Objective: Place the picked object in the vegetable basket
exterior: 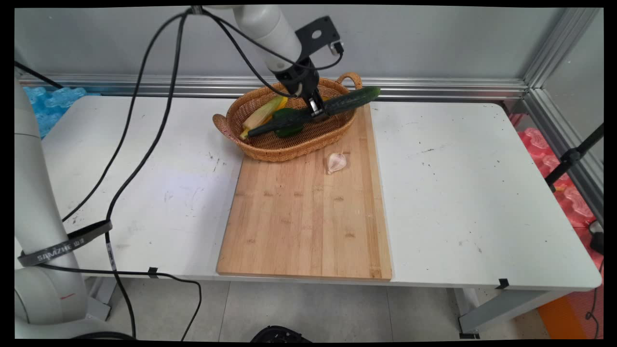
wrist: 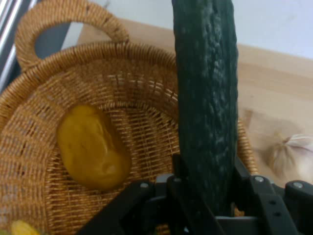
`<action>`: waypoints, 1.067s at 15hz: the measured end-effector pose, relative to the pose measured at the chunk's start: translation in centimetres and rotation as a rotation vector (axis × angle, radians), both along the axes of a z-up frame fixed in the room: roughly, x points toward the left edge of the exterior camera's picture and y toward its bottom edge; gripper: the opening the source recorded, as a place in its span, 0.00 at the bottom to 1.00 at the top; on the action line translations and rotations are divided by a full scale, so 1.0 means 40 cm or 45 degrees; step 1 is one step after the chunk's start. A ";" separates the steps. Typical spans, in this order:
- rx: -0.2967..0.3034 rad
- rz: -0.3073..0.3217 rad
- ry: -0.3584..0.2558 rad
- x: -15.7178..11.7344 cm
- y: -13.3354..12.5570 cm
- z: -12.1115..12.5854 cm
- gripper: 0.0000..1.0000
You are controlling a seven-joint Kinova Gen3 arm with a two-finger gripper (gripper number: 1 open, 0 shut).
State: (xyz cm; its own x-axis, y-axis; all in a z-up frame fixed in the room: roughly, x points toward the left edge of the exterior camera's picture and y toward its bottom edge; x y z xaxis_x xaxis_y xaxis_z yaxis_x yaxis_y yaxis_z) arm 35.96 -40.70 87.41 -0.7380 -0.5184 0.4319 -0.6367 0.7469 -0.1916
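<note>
Pincer clamped mid-cucumber, raised aslant over basket; potato beneath; judgement: keep grip centred so it stays balanced.

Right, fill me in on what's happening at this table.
The robot arm's gripper is shut on a long dark green cucumber, holding it over a wicker basket that sits at the far end of a wooden cutting board. The cucumber's one end sticks out past the basket's rim. In the basket lie an ear of corn, a green pepper and a yellowish potato. A garlic bulb rests on the board just beside the basket.
</note>
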 end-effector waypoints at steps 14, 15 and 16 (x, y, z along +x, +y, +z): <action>0.036 -0.020 0.064 0.045 -0.074 -0.146 1.00; 0.031 -0.024 0.066 0.049 -0.075 -0.142 1.00; 0.026 -0.028 0.069 0.052 -0.076 -0.137 1.00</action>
